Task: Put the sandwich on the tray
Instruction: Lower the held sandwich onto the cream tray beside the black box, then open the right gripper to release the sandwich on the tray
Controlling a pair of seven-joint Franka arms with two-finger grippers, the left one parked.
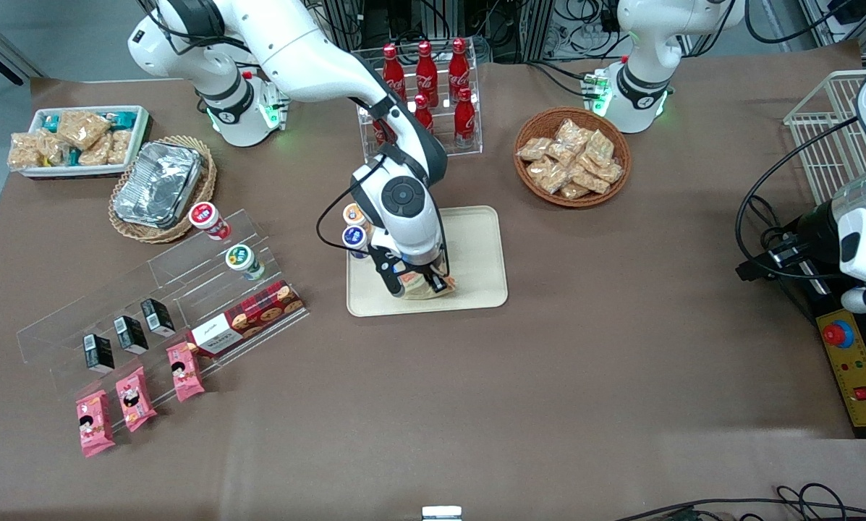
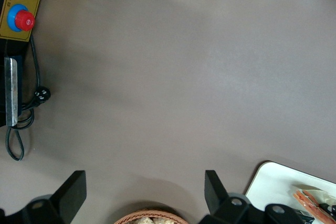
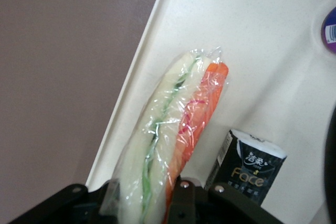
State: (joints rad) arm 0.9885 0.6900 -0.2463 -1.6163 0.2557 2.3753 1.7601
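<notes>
My tool point(image 1: 419, 284) grasps the sandwich point(image 1: 433, 284) low over the tray point(image 1: 476, 246).

The two cups point(image 1: 354, 226) stand at the tray's edge, then my tool is clenched on the wrapped sandwich point(image 3: 173, 140), near a small black pack point(image 3: 249, 166) on the tray point(image 3: 252, 51).

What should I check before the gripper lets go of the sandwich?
1. Grip: gripper shut on the sandwich: ok.
2. Position: sandwich over the tray, near the rim closest to the front camera: ok.
3. Contact: whether the sandwich touches the tray surface: cannot tell.
4. Landing spot: black pack stands on the tray right beside the sandwich; tight: not ok.
5. Cups at the tray's edge, apart from the sandwich: ok.
</notes>
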